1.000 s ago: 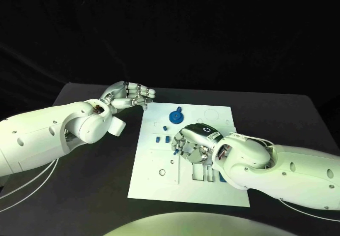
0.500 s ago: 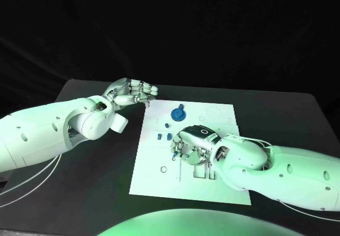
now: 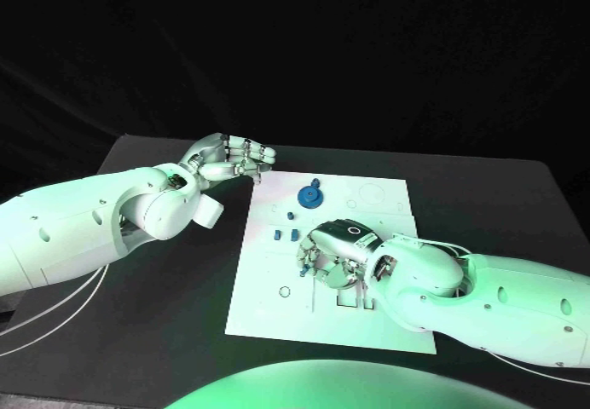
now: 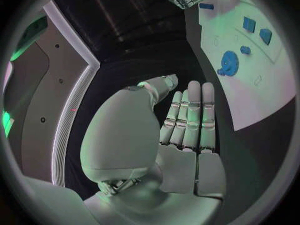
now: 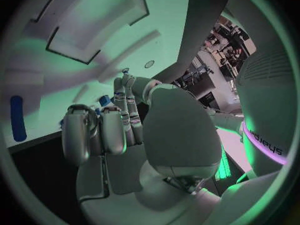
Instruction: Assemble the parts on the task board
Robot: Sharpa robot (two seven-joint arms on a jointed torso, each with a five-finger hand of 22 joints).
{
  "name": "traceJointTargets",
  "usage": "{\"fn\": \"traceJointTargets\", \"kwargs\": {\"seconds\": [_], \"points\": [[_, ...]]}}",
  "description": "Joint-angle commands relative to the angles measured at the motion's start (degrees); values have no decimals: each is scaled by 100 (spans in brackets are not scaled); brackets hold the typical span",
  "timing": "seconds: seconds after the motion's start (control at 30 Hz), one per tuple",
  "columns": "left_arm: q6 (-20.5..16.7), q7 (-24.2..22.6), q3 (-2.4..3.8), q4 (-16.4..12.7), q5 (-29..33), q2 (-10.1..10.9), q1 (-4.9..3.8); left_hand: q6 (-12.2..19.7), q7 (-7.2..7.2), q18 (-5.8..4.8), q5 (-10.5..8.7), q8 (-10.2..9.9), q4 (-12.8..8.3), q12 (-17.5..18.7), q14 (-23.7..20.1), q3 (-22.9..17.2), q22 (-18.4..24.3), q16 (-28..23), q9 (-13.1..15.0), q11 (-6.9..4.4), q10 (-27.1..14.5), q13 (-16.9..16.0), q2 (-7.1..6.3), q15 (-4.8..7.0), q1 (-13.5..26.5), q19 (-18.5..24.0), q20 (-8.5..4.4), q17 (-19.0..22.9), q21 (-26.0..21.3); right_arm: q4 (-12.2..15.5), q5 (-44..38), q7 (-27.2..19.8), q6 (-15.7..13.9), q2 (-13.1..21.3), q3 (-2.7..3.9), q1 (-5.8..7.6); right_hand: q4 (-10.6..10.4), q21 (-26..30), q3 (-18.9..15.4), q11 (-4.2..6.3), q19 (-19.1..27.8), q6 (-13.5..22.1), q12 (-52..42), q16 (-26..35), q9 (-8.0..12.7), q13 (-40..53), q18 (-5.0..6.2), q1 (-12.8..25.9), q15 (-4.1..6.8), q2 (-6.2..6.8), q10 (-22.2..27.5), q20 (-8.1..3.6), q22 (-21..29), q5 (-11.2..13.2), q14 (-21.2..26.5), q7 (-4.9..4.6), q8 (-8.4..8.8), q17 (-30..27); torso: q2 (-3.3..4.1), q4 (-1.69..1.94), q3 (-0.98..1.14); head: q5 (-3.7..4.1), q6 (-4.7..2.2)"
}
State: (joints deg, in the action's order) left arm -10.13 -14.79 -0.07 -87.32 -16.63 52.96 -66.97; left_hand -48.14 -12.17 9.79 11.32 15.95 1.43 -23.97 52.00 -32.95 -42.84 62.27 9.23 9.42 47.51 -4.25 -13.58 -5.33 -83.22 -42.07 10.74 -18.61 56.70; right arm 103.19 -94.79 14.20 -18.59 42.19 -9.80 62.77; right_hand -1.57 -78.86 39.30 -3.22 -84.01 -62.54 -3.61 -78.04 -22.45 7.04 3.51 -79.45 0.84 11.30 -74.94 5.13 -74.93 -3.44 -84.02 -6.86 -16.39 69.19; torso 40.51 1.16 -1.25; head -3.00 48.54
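The right hand [image 3: 330, 251] hovered curled over the middle of the task board [image 3: 369, 324], whether pinching a blue part I could not tell, while the empty left hand [image 3: 231, 158] idled, fingers together, off the far-left corner near the blue gear [image 3: 310, 198], so a slip might misseat the part.

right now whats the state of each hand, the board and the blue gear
left hand: fingers curled, holding nothing, off the board's far left corner
right hand: fingers held above the board's middle; whether it holds a part cannot be told
task board: flat on the table
blue gear: lying on the board, untouched
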Motion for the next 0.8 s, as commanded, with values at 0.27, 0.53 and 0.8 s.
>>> {"fn": "traceJointTargets", "kwargs": {"seconds": [0.27, 0.53, 0.8], "points": [[99, -14, 3, -4, 34, -17, -4, 20, -34, 65, 17, -11, 2, -33, -42, 21, 5, -32, -7, 2, -34, 8, 46, 15, -9, 48, -4, 5, -20, -36, -143, 37, 143, -35, -2, -14, 38, -14, 8, 7, -94, -15, -20, -35, -18, 8, -106, -3, 38, -68, 7, -34, -1147, -12, -212, -32, -11, -5, 1, 1, 1, 3, 3], [106, -5, 3, -5, 34, -18, -4, 20, -34, 65, 17, -11, 2, -33, -42, 21, 5, -32, -7, 2, -34, 8, 46, 15, -9, 48, -4, 5, -20, -63, -163, 40, 233, -78, -3, -30, 38, -14, 8, 7, -94, -15, -20, -35, -18, 8, -106, -3, 38, -68, 7, -34, -1147, -12, -212, -32, -11, -5, 1, 1, -3, 5, 17], [112, 1, 3, -3, 34, -19, -4, 18, -34, 65, 17, -8, 2, -38, -44, 29, 9, -35, -7, 3, -42, 8, 50, 13, -6, 49, -2, 8, -28, -74, -275, 102, 388, -124, -7, -44, 38, -14, 8, 7, -94, -15, -20, -35, -18, 8, -106, -3, 38, -68, 7, -34, -1147, -12, -212, -32, -11, -5, -1, 3, -3, 12, 47]]}}
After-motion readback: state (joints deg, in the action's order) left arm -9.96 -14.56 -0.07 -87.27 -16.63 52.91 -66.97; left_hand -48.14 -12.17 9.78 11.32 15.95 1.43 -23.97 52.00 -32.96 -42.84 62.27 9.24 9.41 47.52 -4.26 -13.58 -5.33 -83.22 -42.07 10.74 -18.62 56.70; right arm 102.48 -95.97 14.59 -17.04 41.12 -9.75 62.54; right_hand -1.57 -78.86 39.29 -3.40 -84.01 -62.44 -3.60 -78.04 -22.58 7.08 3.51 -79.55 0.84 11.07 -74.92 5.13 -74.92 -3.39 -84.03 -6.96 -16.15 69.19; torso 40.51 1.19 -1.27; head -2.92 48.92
